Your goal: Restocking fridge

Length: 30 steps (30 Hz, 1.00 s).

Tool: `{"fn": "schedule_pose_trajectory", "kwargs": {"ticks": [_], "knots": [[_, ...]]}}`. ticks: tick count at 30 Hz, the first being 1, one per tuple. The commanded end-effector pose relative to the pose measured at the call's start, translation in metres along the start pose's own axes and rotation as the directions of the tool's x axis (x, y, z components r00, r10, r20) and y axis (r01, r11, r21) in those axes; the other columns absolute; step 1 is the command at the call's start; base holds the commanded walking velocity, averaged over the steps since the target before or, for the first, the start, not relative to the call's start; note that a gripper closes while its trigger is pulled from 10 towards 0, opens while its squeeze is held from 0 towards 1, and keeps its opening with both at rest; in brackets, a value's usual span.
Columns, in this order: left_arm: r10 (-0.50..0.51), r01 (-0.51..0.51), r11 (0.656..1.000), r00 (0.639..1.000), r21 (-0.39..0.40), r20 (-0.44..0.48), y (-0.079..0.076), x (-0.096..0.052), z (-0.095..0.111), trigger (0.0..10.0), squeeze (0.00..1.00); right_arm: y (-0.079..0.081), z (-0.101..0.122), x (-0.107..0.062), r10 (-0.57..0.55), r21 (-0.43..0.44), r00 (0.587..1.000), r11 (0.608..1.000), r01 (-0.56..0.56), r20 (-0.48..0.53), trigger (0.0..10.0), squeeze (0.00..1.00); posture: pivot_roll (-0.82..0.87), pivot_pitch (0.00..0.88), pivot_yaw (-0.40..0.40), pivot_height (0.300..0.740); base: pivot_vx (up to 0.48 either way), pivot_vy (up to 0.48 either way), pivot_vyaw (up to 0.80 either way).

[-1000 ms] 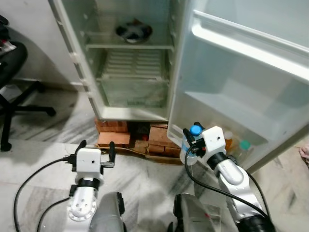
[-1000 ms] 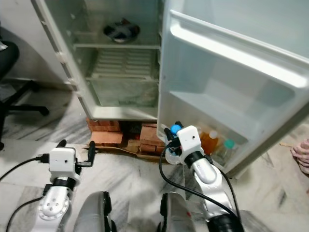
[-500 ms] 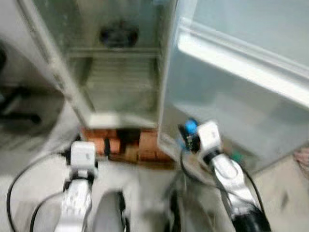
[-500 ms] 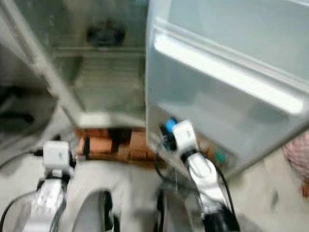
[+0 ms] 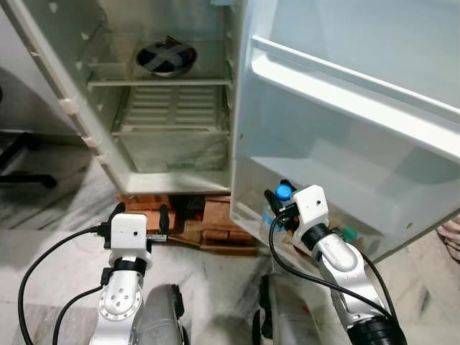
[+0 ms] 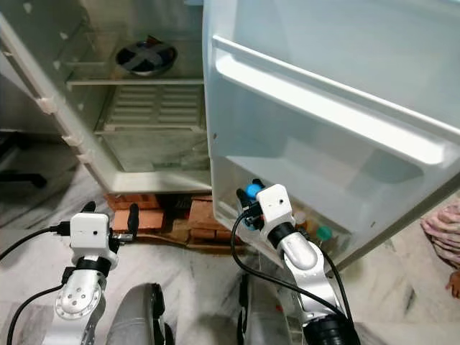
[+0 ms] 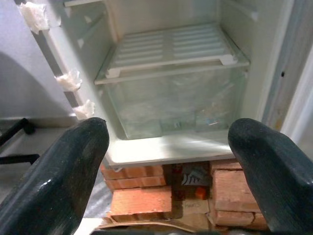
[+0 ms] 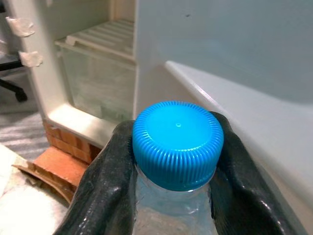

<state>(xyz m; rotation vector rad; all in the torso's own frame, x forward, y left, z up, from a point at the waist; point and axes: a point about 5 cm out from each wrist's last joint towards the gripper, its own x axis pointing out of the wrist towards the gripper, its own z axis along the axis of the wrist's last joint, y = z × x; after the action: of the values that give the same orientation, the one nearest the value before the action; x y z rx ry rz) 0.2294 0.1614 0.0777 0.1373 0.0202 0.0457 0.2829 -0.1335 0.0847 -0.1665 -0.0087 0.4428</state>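
Fridge (image 5: 172, 108): stands open straight ahead of the robot, at 12 o'clock, raised on red bricks (image 5: 215, 215) on the marble floor (image 5: 65, 237).
Fridge inside: a white slatted shelf (image 7: 171, 49) sits over a clear drawer (image 7: 176, 98); on the shelf above rests a dark metal bowl (image 5: 166, 57).
Door (image 5: 345, 115): swung wide toward 2 o'clock, its white rail running across and its lowest rack (image 5: 374, 215) down near the floor.
Door rack: a small bottle with a green cap (image 5: 349, 233) stands in it, just past the right arm.
Water bottle (image 8: 176, 205): clear with a blue cap (image 8: 177, 142), held upright at the front edge of the door's lowest rack, at about 1 o'clock from the robot.
Right gripper (image 5: 282, 205): its two black fingers (image 8: 110, 191) are clamped on the bottle's neck just under the cap, one on each side.
Left gripper (image 5: 139, 215): held low at 11 o'clock in front of the bricks, fingers (image 7: 58, 171) spread wide apart with nothing between them, pointing into the fridge.
Cables (image 5: 43, 273): black, trailing from both wrists.
Chair (image 5: 21, 165): a black office chair's base shows at 10 o'clock.
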Motion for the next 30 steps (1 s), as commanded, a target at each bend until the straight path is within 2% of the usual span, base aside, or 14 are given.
{"fn": "schedule_pose_trajectory", "kwargs": {"ticks": [1, 9, 16, 18, 21, 24, 25, 30], "knots": [[-0.004, 0.004, 1.0, 1.0, 0.009, -0.016, 0.0, -0.002, -0.002, 10.0, 0.0, -0.002, 0.005, -0.001, -0.004, -0.012, 1.0, 1.0, 0.004, 0.023, 10.0, 0.0, -0.03, 0.146, 0.0, 0.583, 0.0, 0.0, 0.0], [-0.009, 0.009, 1.0, 1.0, 0.017, -0.011, -0.003, -0.002, 0.0, 10.0, 0.0, -0.006, 0.006, 0.001, -0.013, -0.027, 1.0, 1.0, 0.014, 0.028, 10.0, 0.0, -0.02, 0.15, 0.003, 0.538, 0.0, 0.0, 0.0], [0.001, 0.0, 1.0, 1.0, 0.028, -0.023, -0.001, -0.003, -0.002, 10.0, 0.0, -0.011, 0.008, 0.004, -0.023, -0.036, 0.999, 0.999, 0.024, 0.03, 10.0, 0.0, -0.02, 0.154, 0.001, 0.538, 0.0, 0.0, 0.0], [0.069, -0.064, 0.994, 0.996, 0.086, -0.055, 0.007, -0.005, -0.007, 10.0, 0.0, -0.011, 0.008, 0.007, -0.015, -0.038, 0.999, 0.999, 0.016, 0.032, 10.0, 0.0, -0.02, 0.156, -0.001, 0.538, 0.0, 0.0, 0.0], [0.12, -0.111, 0.987, 0.99, 0.115, -0.073, 0.015, -0.008, -0.01, 10.0, 0.0, -0.008, 0.011, 0.012, 0.003, -0.042, 0.999, 0.999, -0.001, 0.041, 10.0, 0.0, 0.0, 0.168, -0.002, 0.538, 0.0, 0.0, 0.0], [0.148, -0.135, 0.982, 0.985, 0.132, -0.09, 0.021, -0.013, -0.012, 10.0, 0.0, -0.005, 0.014, 0.017, 0.024, -0.044, 0.998, 0.999, -0.022, 0.051, 10.0, 0.0, 0.01, 0.181, -0.004, 0.538, 0.0, 0.0, 0.0], [0.166, -0.149, 0.979, 0.98, 0.141, -0.112, 0.026, -0.018, -0.015, 10.0, 0.0, -0.001, 0.016, 0.022, 0.043, -0.038, 0.997, 0.998, -0.04, 0.065, 10.0, 0.0, 0.02, 0.192, -0.005, 0.538, 0.0, 0.0, 0.0], [0.189, -0.165, 0.973, 0.971, 0.161, -0.144, 0.032, -0.031, -0.019, 10.0, 0.0, 0.005, 0.022, 0.031, 0.063, -0.054, 0.994, 0.997, -0.059, 0.092, 10.0, 0.0, 0.04, 0.205, -0.006, 0.538, 0.0, 0.0, 0.0]]}}
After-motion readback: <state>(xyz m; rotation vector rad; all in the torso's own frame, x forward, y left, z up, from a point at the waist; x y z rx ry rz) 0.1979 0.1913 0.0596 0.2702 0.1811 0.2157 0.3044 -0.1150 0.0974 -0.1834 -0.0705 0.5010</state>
